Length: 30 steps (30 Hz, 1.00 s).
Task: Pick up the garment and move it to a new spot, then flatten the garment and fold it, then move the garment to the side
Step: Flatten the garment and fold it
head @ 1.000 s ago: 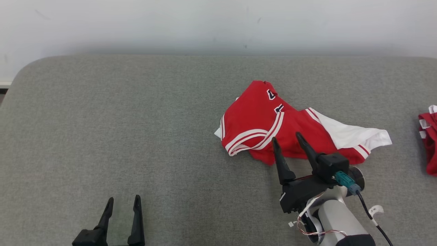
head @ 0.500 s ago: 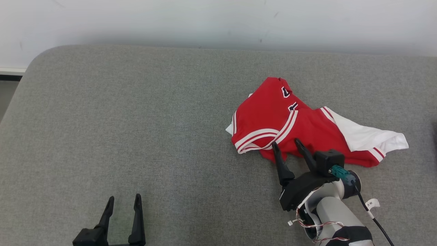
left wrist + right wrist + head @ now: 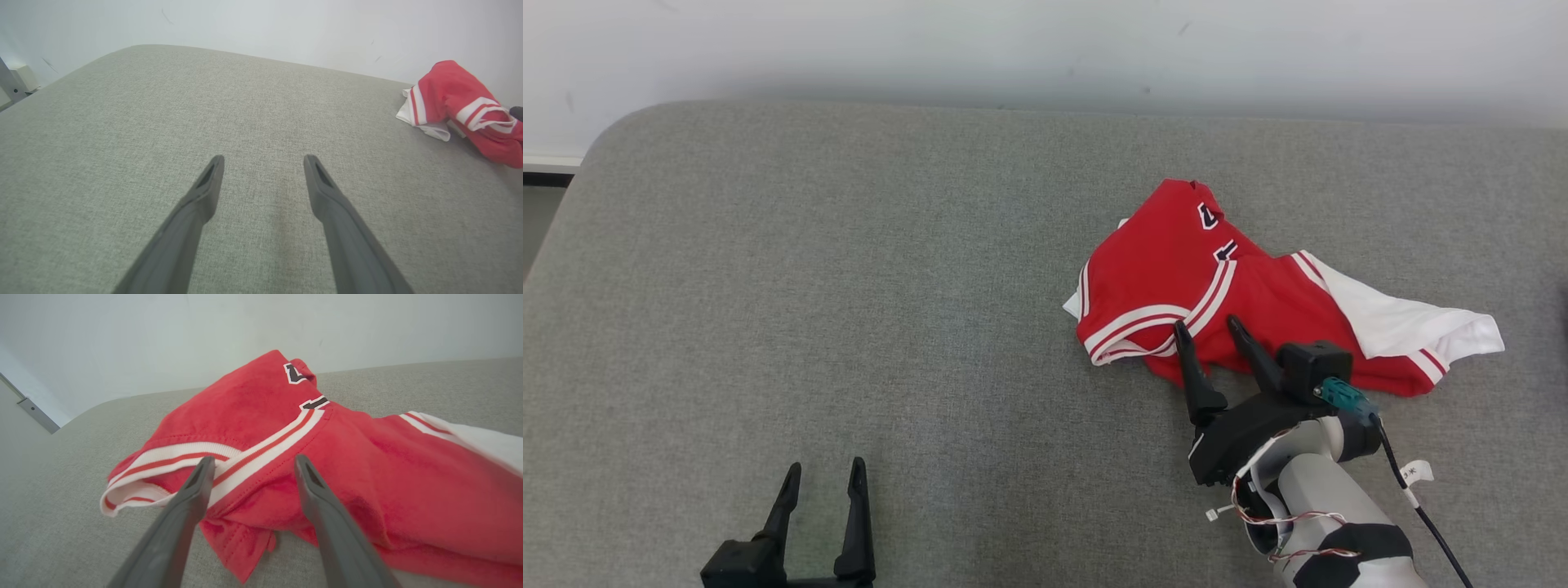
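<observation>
Dark, long fingers of the right gripper (image 3: 1205, 323) stand well apart with nothing between them, their tips over the near edge of a crumpled red garment (image 3: 1160, 278), a soft knit jersey with white-and-red striped trim, dark white-edged lettering and a white panel. In the right wrist view the left finger lies across the striped band and the right one over plain red cloth; I cannot tell whether either tip actually presses on the fabric or just hangs above it. A loose red corner of the jersey sits on the surface between the two fingers, nearer the wrist. Behind the gripper is its black housing, a teal plug (image 3: 1343, 398) with a black cable trailing off it, and a pale forearm with thin red and white wires. The garment lies on the right half of a broad grey woven fabric surface (image 3: 849, 245) with a rounded far-left corner. Its red bulk is heaped to the left and the white panel is spread out to the right. Far off at the lower left, the left gripper (image 3: 824, 465) rests low over bare grey cloth, its fingers also spread and empty, well apart from the jersey. A plain white wall (image 3: 1013, 41) runs behind the surface.
</observation>
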Available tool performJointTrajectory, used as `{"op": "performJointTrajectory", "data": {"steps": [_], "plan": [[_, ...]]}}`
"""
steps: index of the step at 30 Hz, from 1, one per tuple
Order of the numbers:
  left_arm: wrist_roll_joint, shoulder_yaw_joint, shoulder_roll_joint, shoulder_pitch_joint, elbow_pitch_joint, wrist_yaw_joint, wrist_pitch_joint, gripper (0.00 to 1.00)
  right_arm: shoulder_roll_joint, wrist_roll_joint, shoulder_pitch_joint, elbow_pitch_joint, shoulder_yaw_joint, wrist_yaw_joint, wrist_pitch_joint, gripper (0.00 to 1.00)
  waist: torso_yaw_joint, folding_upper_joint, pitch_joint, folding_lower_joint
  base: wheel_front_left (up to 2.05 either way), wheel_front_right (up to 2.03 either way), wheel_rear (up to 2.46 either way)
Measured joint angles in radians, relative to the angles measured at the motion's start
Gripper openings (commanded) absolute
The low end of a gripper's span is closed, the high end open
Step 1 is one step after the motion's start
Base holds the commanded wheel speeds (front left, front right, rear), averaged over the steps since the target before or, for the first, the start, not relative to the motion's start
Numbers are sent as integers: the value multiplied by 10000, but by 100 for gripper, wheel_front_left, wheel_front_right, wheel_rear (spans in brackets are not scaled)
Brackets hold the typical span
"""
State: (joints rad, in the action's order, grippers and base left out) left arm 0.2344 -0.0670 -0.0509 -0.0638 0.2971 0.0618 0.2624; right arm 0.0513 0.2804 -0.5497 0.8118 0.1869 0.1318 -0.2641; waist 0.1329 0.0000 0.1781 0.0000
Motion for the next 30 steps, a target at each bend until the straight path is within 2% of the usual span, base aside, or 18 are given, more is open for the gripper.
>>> {"op": "performJointTrajectory", "data": {"steps": [1,2,3,4,5,6,7,15,23,24,25,26,30], "plan": [[10,-10,0,-5,17,0,0,100,4,-6,-69,127,36,0,0,97,9,0,10,0,0,0,0],[27,-25,0,-11,35,0,0,100,0,-21,-121,240,79,0,0,89,20,0,20,0,0,0,0],[42,-36,0,-18,42,-2,0,100,0,-25,-183,414,107,0,0,89,35,0,30,0,0,0,0],[56,-50,0,-29,46,-2,2,100,0,-25,-225,531,121,0,0,77,51,0,41,0,0,0,0],[67,-54,0,-37,50,-2,2,100,0,-25,-266,633,130,0,0,49,68,0,50,0,0,0,0],[75,-65,0,-42,52,-2,2,100,2,-25,-302,732,134,0,0,27,85,0,59,1,0,0,0],[92,-63,0,-43,58,-2,2,100,2,-25,-336,825,136,0,0,0,101,0,68,0,0,0,0],[111,44,0,-45,77,-8,2,100,4,-148,-453,930,-182,0,0,0,106,0,74,0,0,0,0],[125,31,2,-42,58,-13,2,100,-4,-399,-408,-33,-752,0,0,0,-37,0,10,0,0,0,0],[125,38,0,-38,48,-13,2,100,-2,-621,-399,-92,-892,0,2,6,-69,1,-2,0,0,0,0],[125,54,-2,-34,31,-13,0,100,29,-826,-397,-117,-1032,0,0,44,-109,0,-16,0,0,0,0],[123,63,0,-26,19,-10,2,100,102,-1041,-397,-128,-1168,0,2,100,-157,0,-29,0,0,0,0],[123,125,0,21,29,-2,0,100,583,-1661,-397,-77,-1662,0,0,100,-381,0,-94,0,0,0,0]]}}
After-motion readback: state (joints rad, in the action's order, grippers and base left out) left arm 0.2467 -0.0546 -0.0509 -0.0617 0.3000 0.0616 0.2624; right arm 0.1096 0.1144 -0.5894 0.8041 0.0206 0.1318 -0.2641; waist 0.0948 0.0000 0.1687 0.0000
